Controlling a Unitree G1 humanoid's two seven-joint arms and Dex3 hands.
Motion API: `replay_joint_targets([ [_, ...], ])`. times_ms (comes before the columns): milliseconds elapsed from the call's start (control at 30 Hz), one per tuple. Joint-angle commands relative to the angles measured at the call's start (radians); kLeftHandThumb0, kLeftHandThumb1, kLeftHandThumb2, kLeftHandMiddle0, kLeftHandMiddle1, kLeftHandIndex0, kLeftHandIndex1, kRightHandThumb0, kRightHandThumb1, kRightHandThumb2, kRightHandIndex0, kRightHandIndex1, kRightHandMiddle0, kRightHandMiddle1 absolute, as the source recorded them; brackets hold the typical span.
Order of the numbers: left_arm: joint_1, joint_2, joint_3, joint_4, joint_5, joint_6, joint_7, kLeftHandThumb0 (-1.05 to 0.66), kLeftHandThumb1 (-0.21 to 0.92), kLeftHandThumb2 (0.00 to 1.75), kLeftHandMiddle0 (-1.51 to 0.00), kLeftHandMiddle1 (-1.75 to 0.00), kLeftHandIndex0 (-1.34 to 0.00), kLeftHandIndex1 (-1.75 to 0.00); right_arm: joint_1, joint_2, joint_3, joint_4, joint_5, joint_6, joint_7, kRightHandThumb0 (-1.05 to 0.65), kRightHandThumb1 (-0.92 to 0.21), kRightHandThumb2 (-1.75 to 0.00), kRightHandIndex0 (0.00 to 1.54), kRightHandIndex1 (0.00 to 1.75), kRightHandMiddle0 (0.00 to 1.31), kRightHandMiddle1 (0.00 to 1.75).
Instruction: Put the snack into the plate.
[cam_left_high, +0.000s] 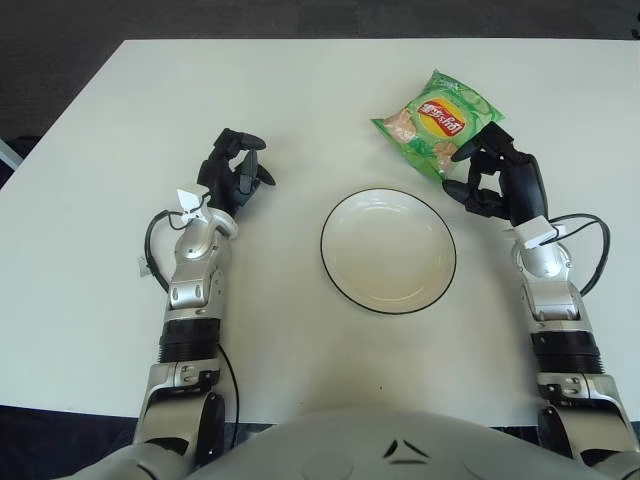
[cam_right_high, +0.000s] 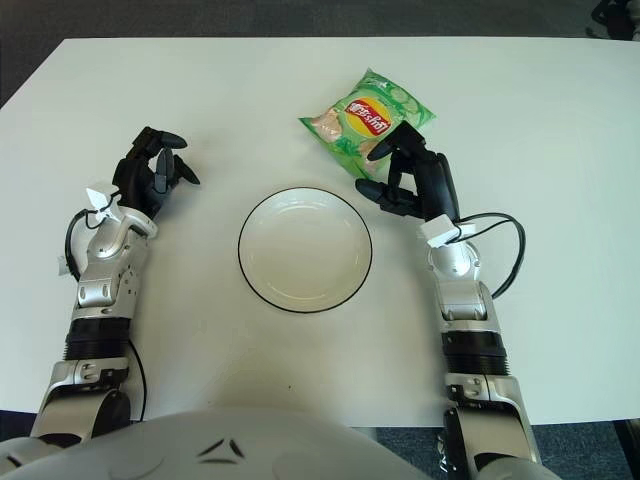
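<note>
The snack bag (cam_left_high: 438, 121) is lying on the white table (cam_left_high: 300, 90) toward its far right part, just beyond the plate (cam_left_high: 388, 250), which is sitting empty near the middle. The right hand (cam_left_high: 495, 180) is sitting at the bag's near right corner with fingers spread around that edge; whether they are already pinching the foil or only touching it I cannot tell, as the hand's own back is covering the contact. The left hand (cam_left_high: 232, 172) is idling toward the table's left side, left of the plate, fingers loosely curled and holding nothing.

A corner-only grip is looking risky: the puffy, slick bag could slide out or swing when lifted, then land on the plate's rim rather than inside. The bag's near edge is hiding behind the fingers.
</note>
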Motion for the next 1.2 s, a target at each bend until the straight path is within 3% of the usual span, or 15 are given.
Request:
replay_joint_targets([
  [0, 0.082, -0.031, -0.008, 0.049, 0.009, -0.013, 0.013, -0.36, 0.88, 0.51, -0.73, -1.75, -0.30, -1.68, 0.047, -0.007, -0.001, 0.025, -0.059, -0.043, -0.033, -0.35, -0.92, -0.27, 0.98, 1.75, 0.46, 1.46],
  [367, 0.082, -0.030, -0.018, 0.055, 0.027, -0.024, 0.026, -0.36, 0.88, 0.50, -0.74, -1.75, -0.30, -1.68, 0.010, -0.066, -0.017, 0.023, -0.132, -0.049, -0.083, -0.35, -0.92, -0.28, 0.91, 1.75, 0.45, 1.48],
  [567, 0.082, -0.032, -0.021, 0.058, 0.032, -0.027, 0.030, -0.36, 0.88, 0.50, -0.74, -1.75, -0.30, -1.67, -0.012, -0.099, -0.034, 0.009, -0.175, -0.006, -0.092, -0.35, -0.92, -0.32, 0.69, 1.71, 0.41, 1.51],
  [600, 0.082, -0.033, -0.021, 0.059, 0.033, -0.028, 0.031, -0.36, 0.88, 0.50, -0.74, -1.75, -0.30, -1.67, -0.022, -0.110, -0.038, 0.013, -0.191, 0.000, -0.098, -0.23, -0.92, -0.30, 0.60, 1.60, 0.42, 1.47],
  [667, 0.082, -0.033, -0.021, 0.059, 0.034, -0.028, 0.032, -0.36, 0.88, 0.50, -0.75, -1.75, -0.31, -1.67, -0.032, -0.123, -0.042, 0.016, -0.209, 0.009, -0.106, -0.12, -0.92, -0.28, 0.57, 1.54, 0.41, 1.37],
  [1000, 0.080, -0.036, -0.021, 0.064, 0.036, -0.028, 0.037, -0.36, 0.88, 0.49, -0.76, -1.75, -0.32, -1.66, -0.107, -0.216, -0.027, 0.036, -0.324, 0.055, -0.121, -0.01, -0.92, -0.24, 0.57, 1.43, 0.39, 1.28],
  [1167, 0.080, -0.036, -0.021, 0.066, 0.037, -0.028, 0.038, -0.36, 0.88, 0.48, -0.76, -1.75, -0.32, -1.65, -0.156, -0.265, 0.004, 0.077, -0.388, 0.051, -0.138, -0.01, -0.92, -0.26, 0.55, 1.40, 0.34, 1.35],
])
